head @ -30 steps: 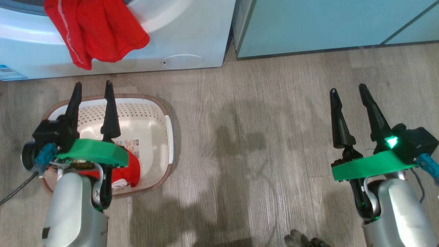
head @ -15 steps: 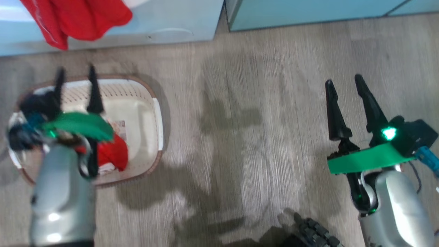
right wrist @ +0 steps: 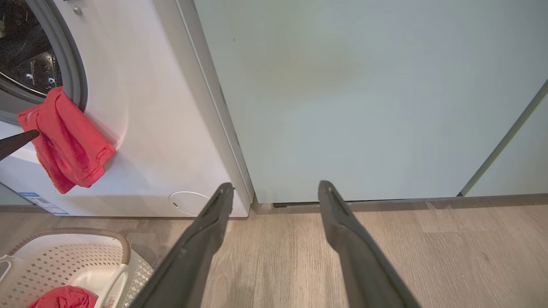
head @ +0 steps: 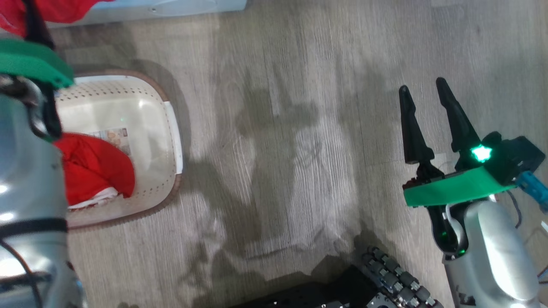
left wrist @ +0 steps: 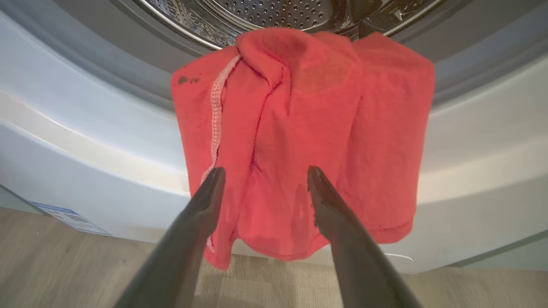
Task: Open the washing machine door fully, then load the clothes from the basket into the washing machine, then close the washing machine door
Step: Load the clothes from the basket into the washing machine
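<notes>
A red garment (left wrist: 299, 128) hangs over the grey rim of the washing machine (left wrist: 85, 149), half out of the steel drum (left wrist: 278, 13). My left gripper (left wrist: 265, 175) is open just in front of its lower half, one finger to each side, holding nothing. In the right wrist view the garment (right wrist: 64, 141) drapes down the washing machine (right wrist: 162, 107). On the floor, the basket (head: 171, 128) holds more red and white clothes (head: 94, 171). My right gripper (head: 421, 92) hovers open and empty over bare floor, far to the right. The washing machine door is out of view.
Pale teal cabinets (right wrist: 364, 85) stand right of the washer, down to the wooden floor. The washer's round filter cover (right wrist: 188, 203) is low on its front. My own wheeled base (head: 385, 286) shows at the bottom of the head view.
The head camera has swung, shifting the whole picture up and left. My left arm has moved from above the basket down to the hanging red garment. The right gripper has moved down a little.
</notes>
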